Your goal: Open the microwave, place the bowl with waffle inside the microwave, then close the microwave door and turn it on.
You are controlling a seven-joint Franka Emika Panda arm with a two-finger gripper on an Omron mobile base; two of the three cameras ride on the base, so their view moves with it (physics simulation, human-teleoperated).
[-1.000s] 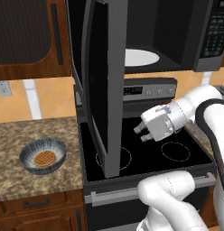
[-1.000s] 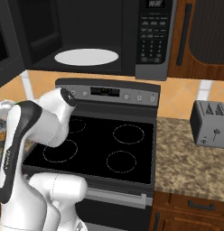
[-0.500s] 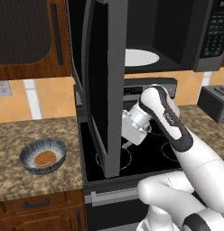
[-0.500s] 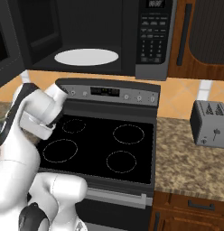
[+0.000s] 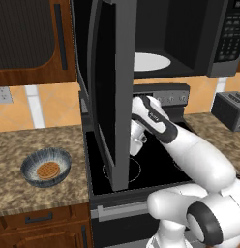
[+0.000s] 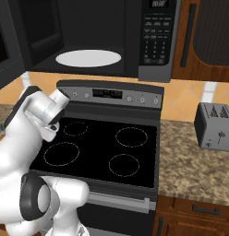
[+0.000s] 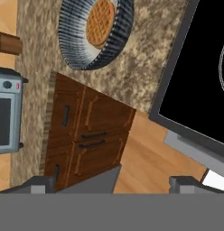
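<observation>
The microwave (image 5: 189, 34) hangs above the stove with its microwave door (image 5: 112, 97) swung wide open toward me, and the white turntable (image 5: 151, 61) is bare. The striped bowl (image 5: 46, 168) holding the waffle (image 5: 47, 170) rests on the granite counter left of the stove. My arm (image 5: 158, 123) reaches left over the stove, and its hand is tucked behind the door's near edge. In the hand view my gripper (image 7: 113, 184) is open with nothing between its fingertips. There the bowl (image 7: 82, 49) and waffle (image 7: 101, 18) lie far ahead, at the top.
The black stove top (image 6: 102, 147) lies under the microwave, and the keypad (image 6: 155, 37) is on the microwave's right. A toaster (image 6: 213, 126) stands on the right counter. Wooden drawers (image 7: 86, 135) sit below the bowl's counter, and a small silver oven (image 7: 5, 113) shows at the hand view's left.
My arm has swung left from over the stove's middle to the open door's edge, and the hand has gone behind the door. Bowl, door and cameras have stayed put.
</observation>
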